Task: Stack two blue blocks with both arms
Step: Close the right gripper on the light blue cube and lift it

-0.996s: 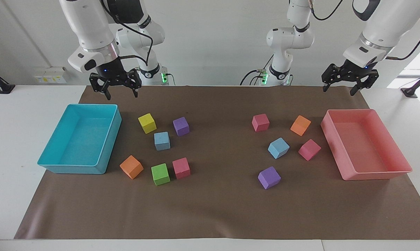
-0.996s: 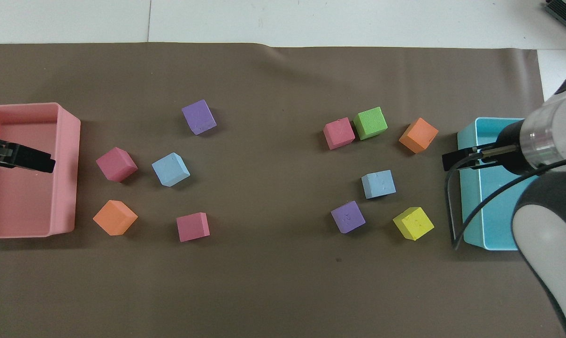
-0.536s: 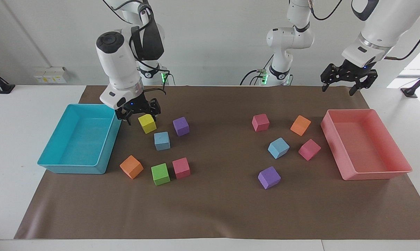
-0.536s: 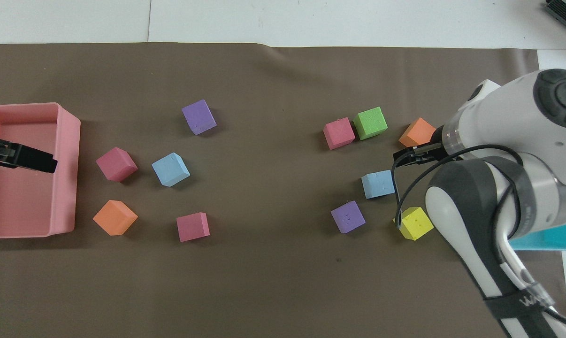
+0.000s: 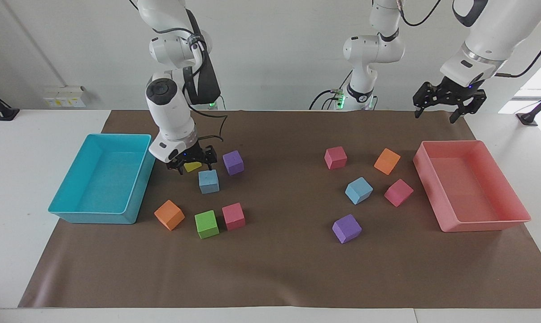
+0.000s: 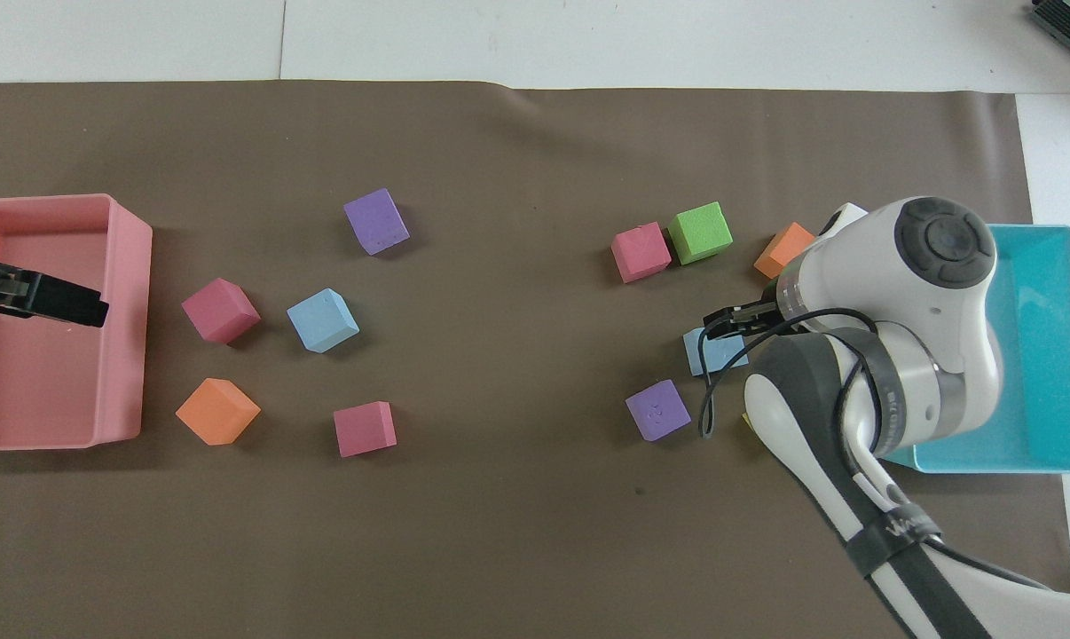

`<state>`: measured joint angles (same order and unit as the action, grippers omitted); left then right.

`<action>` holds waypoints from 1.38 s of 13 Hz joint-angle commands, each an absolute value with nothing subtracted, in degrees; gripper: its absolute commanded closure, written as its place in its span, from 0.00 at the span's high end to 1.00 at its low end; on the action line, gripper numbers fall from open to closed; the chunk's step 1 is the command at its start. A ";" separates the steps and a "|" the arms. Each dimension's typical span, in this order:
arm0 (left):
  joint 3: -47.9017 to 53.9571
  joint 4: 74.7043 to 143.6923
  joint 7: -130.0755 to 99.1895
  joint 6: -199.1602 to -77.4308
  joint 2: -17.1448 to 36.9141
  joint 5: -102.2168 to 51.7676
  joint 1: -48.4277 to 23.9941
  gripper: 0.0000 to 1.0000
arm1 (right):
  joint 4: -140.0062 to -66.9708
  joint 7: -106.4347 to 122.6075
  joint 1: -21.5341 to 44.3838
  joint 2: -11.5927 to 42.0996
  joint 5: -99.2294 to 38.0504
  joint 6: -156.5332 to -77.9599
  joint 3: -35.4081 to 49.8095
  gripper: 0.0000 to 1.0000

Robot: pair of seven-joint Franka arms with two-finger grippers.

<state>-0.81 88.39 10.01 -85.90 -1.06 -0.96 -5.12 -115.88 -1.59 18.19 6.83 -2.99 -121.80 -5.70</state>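
Brown paper mat [image 5: 279, 269] covers the bench; coloured foam cubes lie in two loose groups on it, one toward each arm's end.

Blue blocks:
- First blue block [image 5: 208, 181] sits flat on the mat in the middle band of the facing view, toward the right arm's end. It is just farther from the robots than the yellow cube [image 5: 192, 167] and lower in the frame than the purple cube [image 5: 233, 162]. In the overhead view it [image 6: 706, 353] is partly covered by the arm.
- Second blue block [image 5: 359, 190] sits on the mat toward the left arm's end, turned cornerwise, between a pink cube [image 5: 398, 192] and the frame centre. It is well apart from the first (nothing stacked).

Arms:
- Right gripper [image 5: 194, 165] is low over the yellow cube, just beside the first blue block and the cyan tray [image 5: 91, 218]. Jaws spread apart, nothing held; yellow shows between them. In the overhead view the tips [image 6: 730, 318] overlap the first blue block's edge, but the facing view shows no contact with it.
- Left gripper [image 5: 441, 112] hangs high in the top corner of the facing view, above the robots' end of the pink tray [image 5: 481, 224]. Jaws apart, empty; this arm waits. From overhead it [image 6: 56, 302] lies over the tray.
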 commanded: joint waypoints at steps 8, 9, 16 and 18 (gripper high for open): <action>-1.41 90.18 9.40 -86.84 -2.64 -0.26 -6.24 1.00 | -124.62 -2.55 18.81 8.52 -3.96 -132.53 -5.71 1.00; -1.41 90.18 9.40 -86.84 -2.64 -0.26 -6.24 1.00 | -125.59 -2.64 18.72 8.53 -3.96 -133.50 -5.71 1.00; -1.41 90.26 9.32 -86.84 -2.64 -0.26 -6.33 1.00 | -126.74 -2.90 18.81 9.75 -3.96 -135.00 -5.71 1.00; -1.41 90.26 9.32 -86.75 -2.64 -0.26 -6.24 1.00 | -126.83 -2.99 18.90 10.54 -3.96 -136.13 -5.71 1.00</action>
